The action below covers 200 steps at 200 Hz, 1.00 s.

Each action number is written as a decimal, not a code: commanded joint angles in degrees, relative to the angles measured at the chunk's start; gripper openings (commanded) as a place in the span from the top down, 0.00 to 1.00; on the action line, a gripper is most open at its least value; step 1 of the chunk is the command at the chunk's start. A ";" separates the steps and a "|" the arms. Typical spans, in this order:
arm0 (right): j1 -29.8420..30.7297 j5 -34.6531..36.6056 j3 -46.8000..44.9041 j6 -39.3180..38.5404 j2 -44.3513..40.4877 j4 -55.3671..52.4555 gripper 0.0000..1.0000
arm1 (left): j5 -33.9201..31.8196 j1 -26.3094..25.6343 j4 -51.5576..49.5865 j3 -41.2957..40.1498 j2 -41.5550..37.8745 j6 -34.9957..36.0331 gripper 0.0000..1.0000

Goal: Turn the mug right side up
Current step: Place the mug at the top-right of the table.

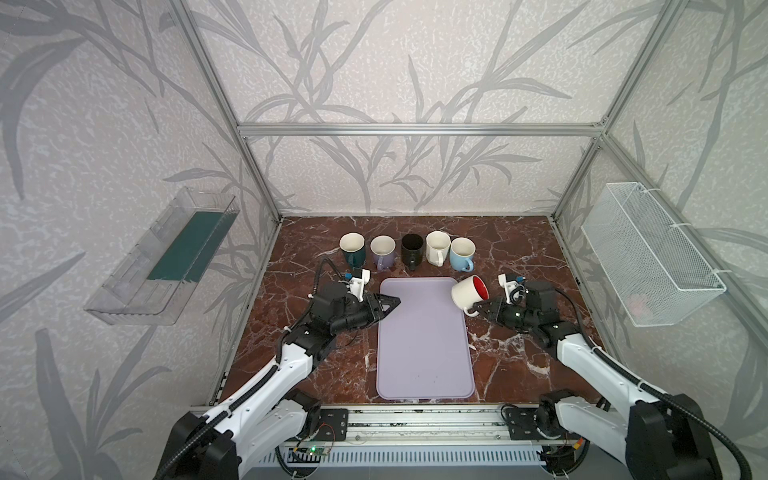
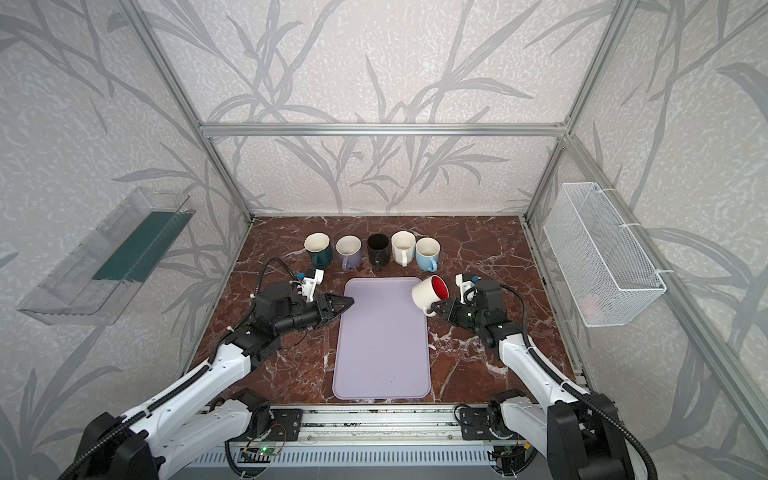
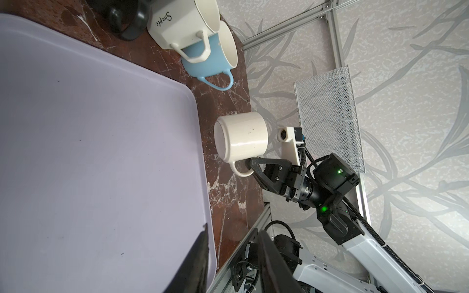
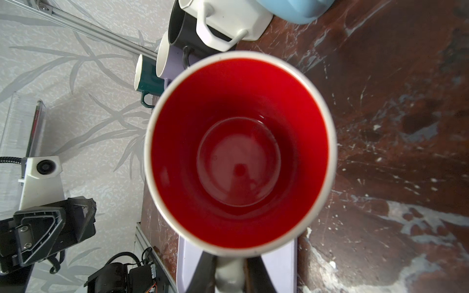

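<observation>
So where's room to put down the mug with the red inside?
The purple tray is bare, so the mug fits there. The table right of the blue mug is free too. The back row of five mugs is crowded.

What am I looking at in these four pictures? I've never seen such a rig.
Two robot arms, each ending in a two-fingered gripper, work at a marble table. Two pictures come from two cameras overhead; two from cameras on the wrists. On it lie a lilac tray and, behind it, a row of five upright mugs. The right gripper holds a white mug with a red inside by its handle, lifted and tipped on its side. The right wrist camera looks into it. The left gripper hovers open over the tray's edge, empty.
</observation>
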 commanded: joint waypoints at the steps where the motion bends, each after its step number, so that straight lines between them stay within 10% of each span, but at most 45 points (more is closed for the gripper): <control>1: -1.52 0.25 3.92 -7.23 -0.28 -3.25 1.00 | 0.36 0.66 -1.31 1.74 -1.39 1.23 0.65; 91: -5.93 5.65 9.92 -19.69 5.68 -11.82 1.00 | -9.03 4.05 -26.45 11.73 -4.93 13.99 0.66; 200: -7.43 13.46 15.51 -26.61 11.75 -15.44 1.00 | -8.80 7.80 -29.89 12.16 -7.82 15.40 0.66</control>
